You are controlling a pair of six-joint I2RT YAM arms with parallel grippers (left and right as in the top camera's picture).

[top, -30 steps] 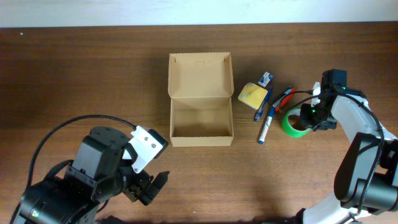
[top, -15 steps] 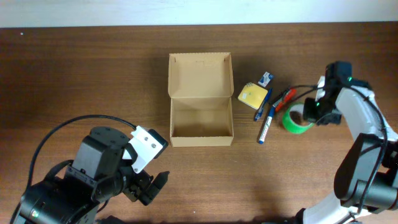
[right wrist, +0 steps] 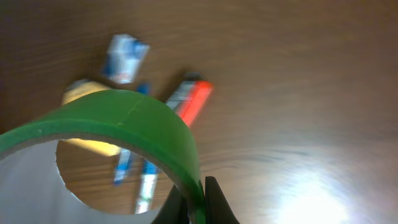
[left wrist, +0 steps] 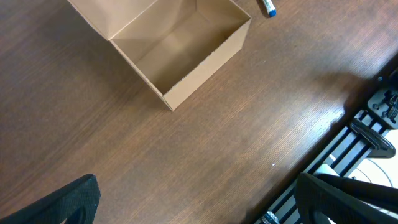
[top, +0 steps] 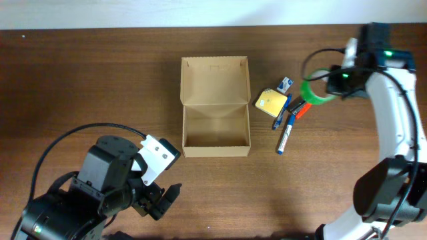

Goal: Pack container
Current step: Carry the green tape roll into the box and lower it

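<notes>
The cardboard box (top: 216,151) is seen at the table's centre, its lid flap laid back toward 12 o'clock and only its bare cardboard floor shown inside. At its 2 o'clock, a green tape roll (top: 315,90) is pinched by the rim in the right gripper (top: 331,83) and held clear of the table above a red marker (top: 301,109), blue pens (top: 285,137) and a yellow pad (top: 271,101). At 7 o'clock, the left gripper (top: 163,200) is spread wide with nothing held.

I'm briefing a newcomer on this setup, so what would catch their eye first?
The green tape roll, held off the table by the right gripper at far right, stands out most. Next comes the open, empty cardboard box at centre, with pens lying just right of it.
</notes>
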